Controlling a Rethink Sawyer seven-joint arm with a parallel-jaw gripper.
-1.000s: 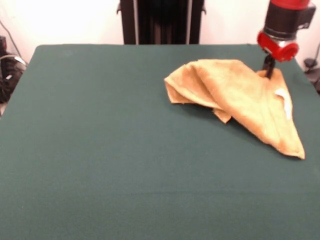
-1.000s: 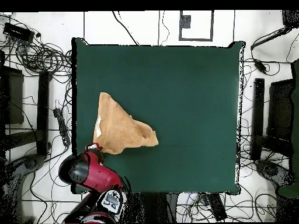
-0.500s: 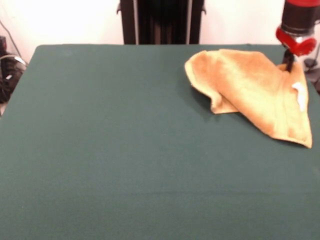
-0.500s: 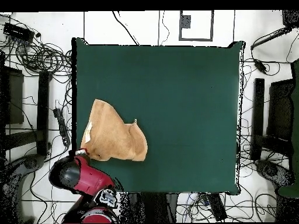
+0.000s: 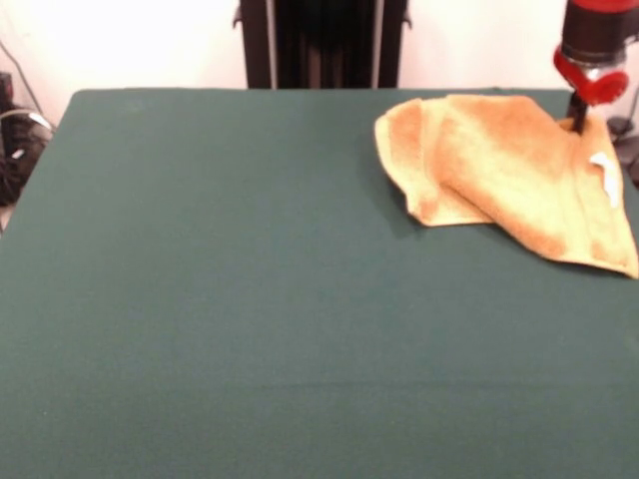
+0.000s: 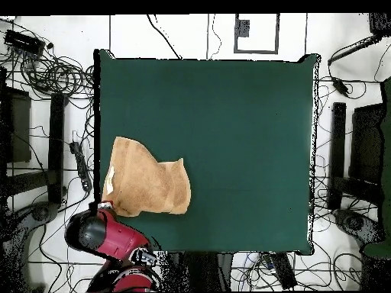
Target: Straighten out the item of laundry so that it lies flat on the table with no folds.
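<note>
The item of laundry (image 5: 499, 160) is an orange-tan towel lying folded over itself at the far right of the green table (image 5: 250, 279). A small white tag (image 5: 604, 166) shows near its right side. My gripper (image 5: 577, 120) comes down at the towel's far right corner, shut on the cloth there. In the overhead view the towel (image 6: 145, 183) lies at the table's (image 6: 229, 130) lower left, its left edge reaching the table's edge. The gripper (image 6: 107, 204) sits at the towel's lower left corner under the red arm.
Cables and black gear (image 6: 46, 69) lie on the floor around the table. Dark equipment (image 5: 15, 140) stands off the table's left side in the front view. Green cloth stretches bare across the left and near parts.
My gripper has dragged the towel to the right and farther back in the front view. The towel has spread wider, with its right corner now at the table's edge.
</note>
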